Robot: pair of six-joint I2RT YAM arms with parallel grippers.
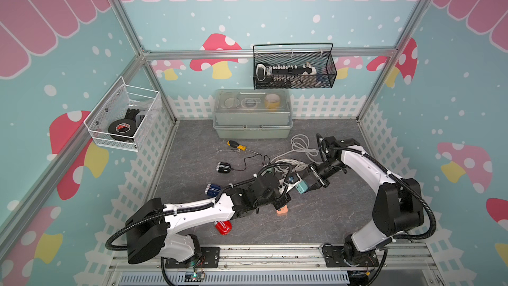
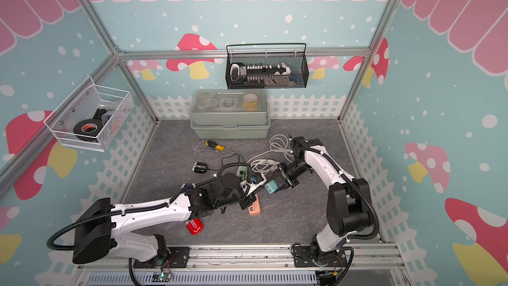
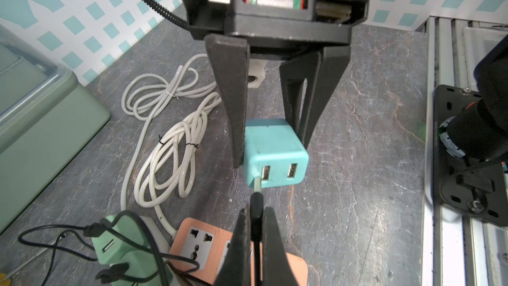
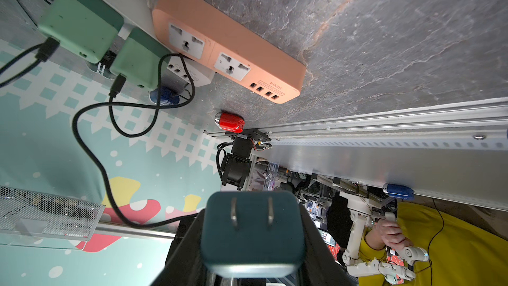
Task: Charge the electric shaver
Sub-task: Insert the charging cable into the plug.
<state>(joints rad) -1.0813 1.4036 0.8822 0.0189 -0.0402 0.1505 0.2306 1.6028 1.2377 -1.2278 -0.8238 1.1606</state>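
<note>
The black electric shaver (image 1: pixel 223 167) lies on the grey floor, left of both grippers, and a thin black cable (image 1: pixel 247 160) runs from it toward them. My left gripper (image 3: pixel 257 210) is shut on a black USB plug (image 3: pixel 257 202). The plug's metal tip touches the lower edge of one USB port of a teal charging adapter (image 3: pixel 275 155). My right gripper (image 3: pixel 272 152) is shut on that adapter and holds it above the floor. In the right wrist view the adapter (image 4: pixel 251 232) shows its two prongs, pointing toward an orange power strip (image 4: pixel 228 48).
Two green adapters (image 4: pixel 79 23) with black cables sit on a white strip beside the orange one. Coiled white cords (image 3: pixel 167 144) lie nearby. A red capsule (image 1: pixel 223 227), a blue capsule (image 1: pixel 212 189), a screwdriver (image 1: pixel 236 145) and a grey-green toolbox (image 1: pixel 251 114) are around.
</note>
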